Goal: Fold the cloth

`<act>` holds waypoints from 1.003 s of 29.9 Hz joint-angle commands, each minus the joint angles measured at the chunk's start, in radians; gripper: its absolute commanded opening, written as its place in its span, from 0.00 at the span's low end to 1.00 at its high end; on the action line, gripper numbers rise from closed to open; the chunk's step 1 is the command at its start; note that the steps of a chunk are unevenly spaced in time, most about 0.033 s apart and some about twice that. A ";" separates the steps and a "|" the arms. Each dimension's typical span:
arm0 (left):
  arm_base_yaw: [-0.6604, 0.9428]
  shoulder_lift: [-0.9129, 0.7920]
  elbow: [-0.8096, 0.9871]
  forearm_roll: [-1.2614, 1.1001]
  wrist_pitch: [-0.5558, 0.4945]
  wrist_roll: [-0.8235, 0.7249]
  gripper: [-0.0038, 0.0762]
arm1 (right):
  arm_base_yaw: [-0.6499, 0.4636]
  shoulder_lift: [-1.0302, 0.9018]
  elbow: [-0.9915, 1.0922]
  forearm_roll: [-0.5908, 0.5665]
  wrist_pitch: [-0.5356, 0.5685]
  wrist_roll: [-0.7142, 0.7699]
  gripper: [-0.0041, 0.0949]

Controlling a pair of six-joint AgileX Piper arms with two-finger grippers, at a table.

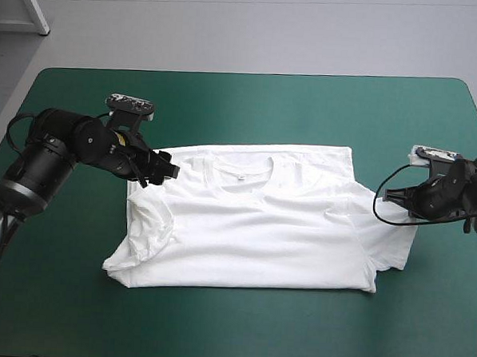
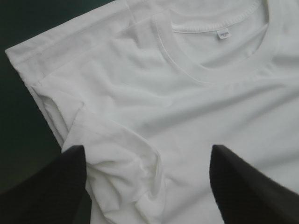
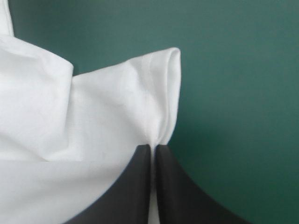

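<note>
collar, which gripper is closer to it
Left. The left gripper is open over the T-shirt, just beside the collar. The right gripper is shut on the opposite sleeve, farther off.

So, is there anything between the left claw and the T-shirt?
Nothing visible does. The left claw hangs open high over the T-shirt, above its rumpled sleeve. The right claw is shut on the other sleeve.

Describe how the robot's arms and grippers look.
The left arm and right arm are black; the left is thick rounded cylinders with a silvery ring at one joint. The left gripper and right gripper each carry two broad black fingers, curved fins tapering to points.
</note>
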 commanded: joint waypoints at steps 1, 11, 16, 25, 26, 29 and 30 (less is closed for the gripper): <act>-0.005 -0.052 -0.033 0.019 -0.037 -0.009 0.70 | 0.006 -0.076 -0.021 0.070 -0.039 -0.046 0.02; -0.005 -0.092 -0.033 0.030 -0.001 -0.016 0.70 | 0.304 -0.084 -0.030 0.360 -0.089 -0.284 0.02; -0.005 -0.105 -0.033 0.034 0.045 -0.025 0.70 | 0.424 -0.027 -0.030 0.355 -0.125 -0.268 0.02; -0.005 -0.108 -0.033 0.077 0.075 -0.043 0.70 | 0.440 0.025 -0.043 0.332 -0.114 -0.270 0.69; -0.005 -0.108 -0.033 0.084 0.085 -0.045 0.70 | 0.440 0.015 -0.051 0.316 -0.091 -0.258 0.73; -0.005 -0.108 -0.033 0.094 0.148 -0.047 0.70 | 0.440 -0.024 -0.080 0.239 0.006 -0.189 0.73; -0.005 -0.108 -0.033 0.103 0.178 -0.047 0.70 | 0.440 -0.037 -0.085 0.216 0.035 -0.170 0.72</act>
